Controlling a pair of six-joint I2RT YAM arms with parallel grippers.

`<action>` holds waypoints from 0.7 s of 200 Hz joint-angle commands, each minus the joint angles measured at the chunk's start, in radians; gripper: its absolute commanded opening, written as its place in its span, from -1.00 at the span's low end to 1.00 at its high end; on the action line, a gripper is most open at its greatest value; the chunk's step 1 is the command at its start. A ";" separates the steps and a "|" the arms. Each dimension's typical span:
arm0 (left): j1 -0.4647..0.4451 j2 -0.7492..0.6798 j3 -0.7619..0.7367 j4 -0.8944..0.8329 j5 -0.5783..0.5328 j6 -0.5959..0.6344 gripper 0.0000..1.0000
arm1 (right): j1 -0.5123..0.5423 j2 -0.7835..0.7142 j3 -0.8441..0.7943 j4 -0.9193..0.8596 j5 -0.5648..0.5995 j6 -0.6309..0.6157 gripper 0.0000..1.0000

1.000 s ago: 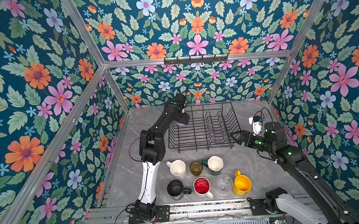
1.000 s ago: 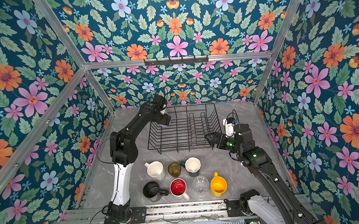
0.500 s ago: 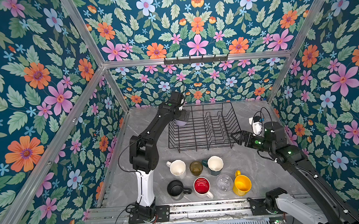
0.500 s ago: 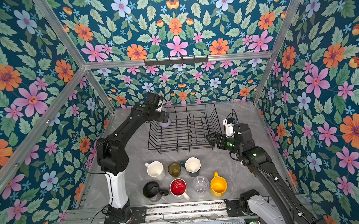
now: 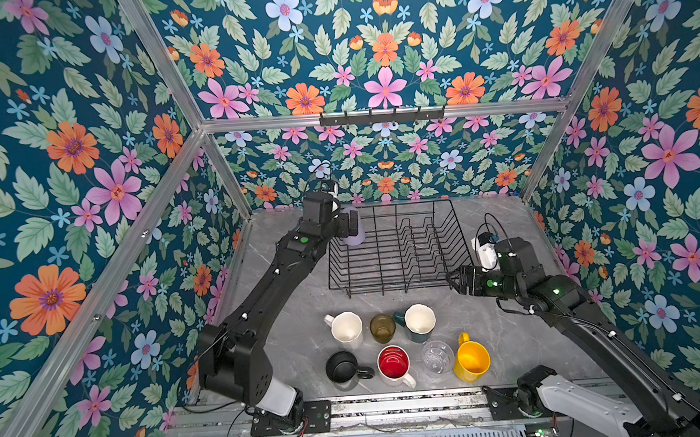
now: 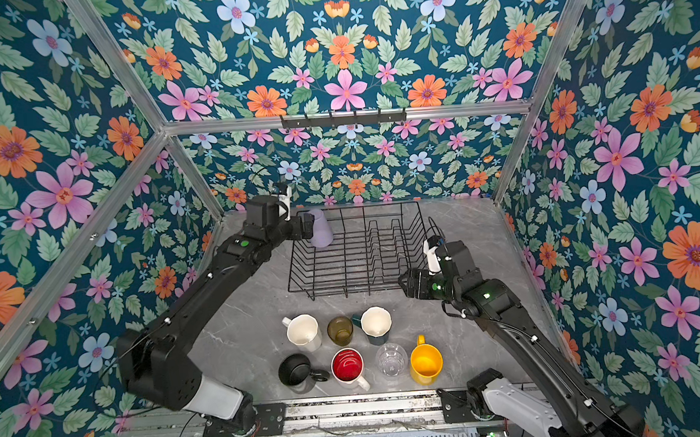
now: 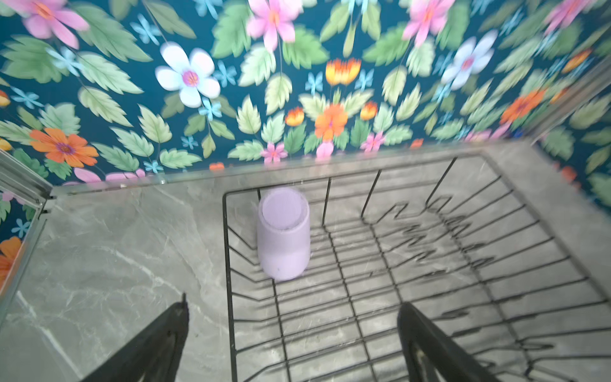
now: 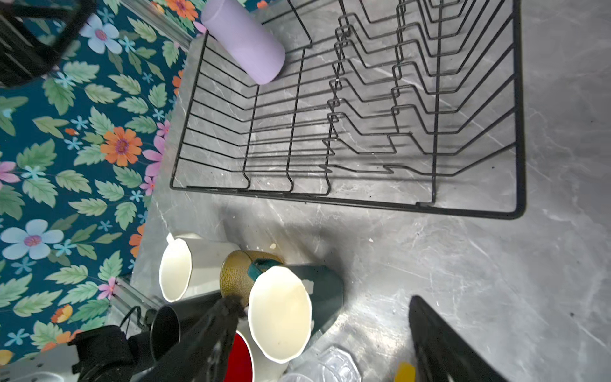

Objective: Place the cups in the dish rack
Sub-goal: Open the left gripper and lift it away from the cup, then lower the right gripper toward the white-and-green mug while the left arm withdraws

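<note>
The lilac tumbler [image 5: 354,238] [image 7: 284,238] stands closed end up in the far-left corner of the black wire dish rack [image 5: 402,282] [image 6: 344,287] [image 8: 347,202]. My left gripper [image 5: 351,227] [image 7: 294,330] is open above the tumbler, not touching it. Seven cups stand in front of the rack: cream mug [image 5: 346,328], amber glass [image 5: 382,328], teal mug [image 5: 419,321] [image 8: 281,314], black mug [image 5: 341,365], red-inside mug [image 5: 393,361], clear glass [image 5: 437,356] and yellow mug [image 5: 471,360]. My right gripper [image 5: 454,282] [image 8: 320,330] hovers open and empty by the rack's near-right corner, above the cups.
Flowered walls close in the grey marble table [image 5: 514,342] on three sides. A black hook rail [image 5: 381,115] hangs on the back wall. Upright plate prongs [image 5: 420,240] fill the rack's right half. Both arm bases sit on the front rail [image 5: 393,408].
The left arm's elbow has swung left and its gripper has drawn back a little, leaving the tumbler standing in the rack. The right jaws have narrowed slightly; that arm has barely moved.
</note>
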 commanded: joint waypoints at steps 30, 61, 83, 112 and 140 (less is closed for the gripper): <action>0.001 -0.209 -0.223 0.304 -0.059 -0.087 0.99 | 0.118 0.024 -0.042 -0.060 0.107 0.050 0.50; 0.002 -0.300 -0.323 0.364 -0.095 -0.116 0.99 | 0.190 0.045 -0.084 -0.036 0.131 0.119 0.39; 0.002 -0.327 -0.349 0.369 -0.107 -0.127 0.99 | 0.243 0.073 -0.089 -0.027 0.174 0.151 0.35; 0.002 -0.343 -0.372 0.369 -0.112 -0.142 1.00 | 0.288 0.129 -0.089 -0.004 0.209 0.171 0.29; 0.002 -0.355 -0.386 0.366 -0.116 -0.148 0.99 | 0.306 0.180 -0.086 0.007 0.225 0.184 0.19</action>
